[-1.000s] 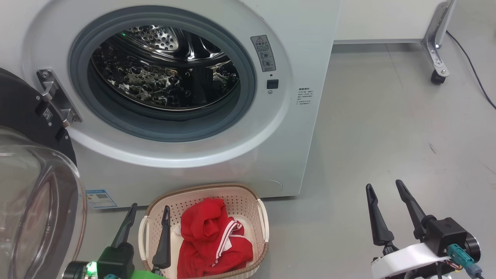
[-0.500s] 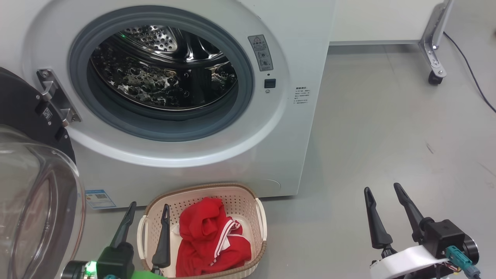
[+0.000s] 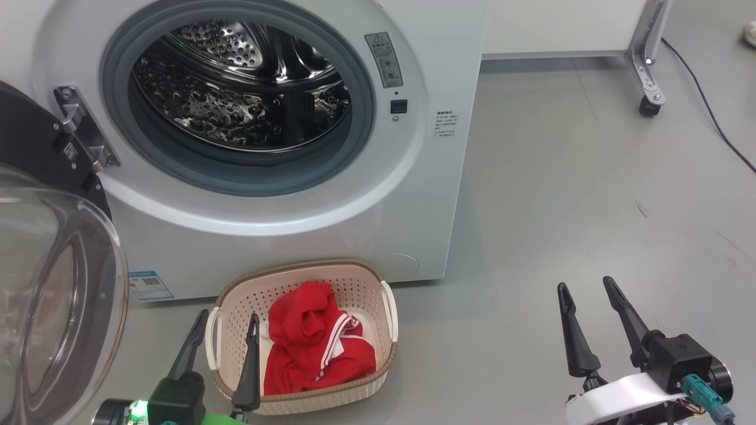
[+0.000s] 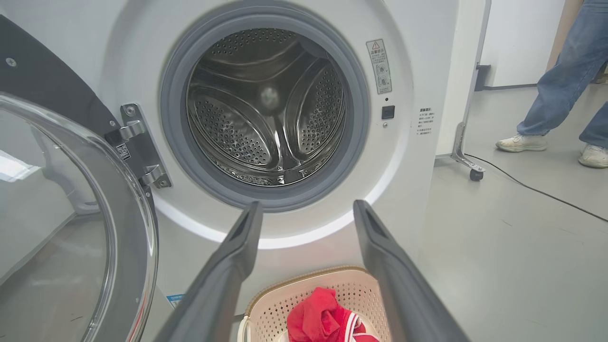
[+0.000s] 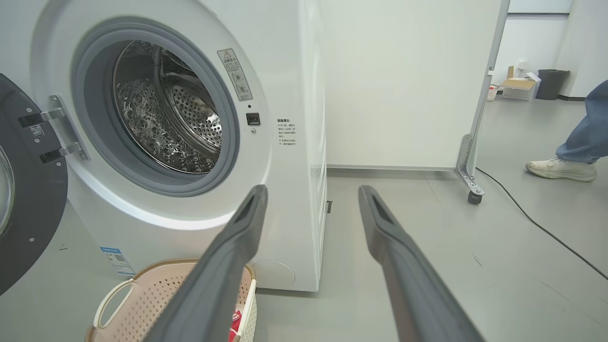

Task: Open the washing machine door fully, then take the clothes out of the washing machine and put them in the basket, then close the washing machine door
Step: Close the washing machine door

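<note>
Glossy steel drum (image 3: 236, 112); clear glass washing machine door (image 3: 53, 283) — basket (image 3: 354, 290) probably matt plastic.

I could read no words. The grey label (image 4: 380, 65) on the big white front-loading washing machine (image 3: 413, 224) bore a warning triangle over print too small for me. The black lines of print (image 4: 425, 121) beside it, the small blue sticker (image 3: 150, 285) low down and the white code tag (image 4: 123, 151) on the round black-rimmed glass door (image 4: 57, 90) were no clearer.

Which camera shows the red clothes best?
The head view: the clothes lie whole in the basket, seen from above. The left wrist view cuts them at its bottom edge; the right wrist view catches a red sliver.
</note>
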You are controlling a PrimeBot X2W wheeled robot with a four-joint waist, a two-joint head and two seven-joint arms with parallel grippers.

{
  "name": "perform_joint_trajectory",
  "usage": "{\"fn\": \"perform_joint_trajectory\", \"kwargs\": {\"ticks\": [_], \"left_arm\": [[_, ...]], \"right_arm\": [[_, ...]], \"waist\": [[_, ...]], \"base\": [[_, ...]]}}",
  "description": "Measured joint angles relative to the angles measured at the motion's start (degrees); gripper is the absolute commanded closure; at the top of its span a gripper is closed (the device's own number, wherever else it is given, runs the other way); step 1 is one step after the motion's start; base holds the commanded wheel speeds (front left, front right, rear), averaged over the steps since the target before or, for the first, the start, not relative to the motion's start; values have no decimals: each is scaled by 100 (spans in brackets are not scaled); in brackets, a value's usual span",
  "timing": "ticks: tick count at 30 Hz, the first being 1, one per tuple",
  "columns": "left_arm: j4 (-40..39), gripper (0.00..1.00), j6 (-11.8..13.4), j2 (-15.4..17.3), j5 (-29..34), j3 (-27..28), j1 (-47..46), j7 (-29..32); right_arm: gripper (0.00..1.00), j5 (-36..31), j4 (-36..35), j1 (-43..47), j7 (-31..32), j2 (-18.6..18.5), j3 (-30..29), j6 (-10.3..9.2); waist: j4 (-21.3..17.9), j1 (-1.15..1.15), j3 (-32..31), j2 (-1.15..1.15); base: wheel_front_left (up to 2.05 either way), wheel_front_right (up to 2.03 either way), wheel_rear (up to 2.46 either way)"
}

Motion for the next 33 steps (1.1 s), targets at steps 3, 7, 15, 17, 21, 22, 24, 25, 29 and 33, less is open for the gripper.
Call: {"fn": "perform_joint_trajectory", "kwargs": {"ticks": [3, 7, 15, 17, 21, 22, 24, 25, 29, 33], "left_arm": [[-2, 0, 1, 0, 0, 0, 11, 25], [-29, 0, 2, 1, 0, -1, 38, 42], [-120, 0, 3, 14, 0, -1, 60, 43], [-138, 0, 5, 24, 1, -1, 62, 44], [-159, 0, 26, 42, 1, -1, 64, 51], [-167, 0, 26, 45, 1, -1, 64, 52], [-176, 0, 26, 52, 1, -1, 65, 65], [-178, 0, 26, 54, 1, -1, 65, 65], [-194, 0, 27, 54, 2, -1, 68, 67], [-209, 0, 27, 54, 2, -2, 70, 75]], "right_arm": [[0, 0, 0, 1, 0, -1, -4, 0], [0, 0, -7, 1, 1, -3, -5, -1], [0, 1, -19, 4, 41, -15, -16, -8], [0, 1, -19, 5, 41, -16, -22, -9], [0, 2, -18, 18, 42, -15, -33, -14], [0, 2, -18, 21, 42, -15, -37, -15], [0, 2, -19, 22, 42, -16, -47, -19], [0, 2, -19, 22, 42, -16, -47, -55], [0, 2, -24, 23, 42, -18, -56, -57], [0, 2, -34, 23, 42, -25, -65, -57]], "waist": [[-2, 0, 2, 0], [-5, 0, 6, 0], [-18, 0, 24, 0], [-23, 0, 25, 0], [-36, 0, 18, 0], [-39, 0, 16, 0], [-44, 0, 13, 0], [-46, 0, 12, 0], [-52, 0, 12, 0], [-54, 0, 17, 0]], "base": [[-98, 98, 0], [-85, 85, 0], [-64, 64, 0], [-47, 47, 0], [-36, 36, 0], [-27, 27, 0], [-24, 24, 0], [-20, 20, 0], [-11, 11, 0], [-1, 1, 0]]}}
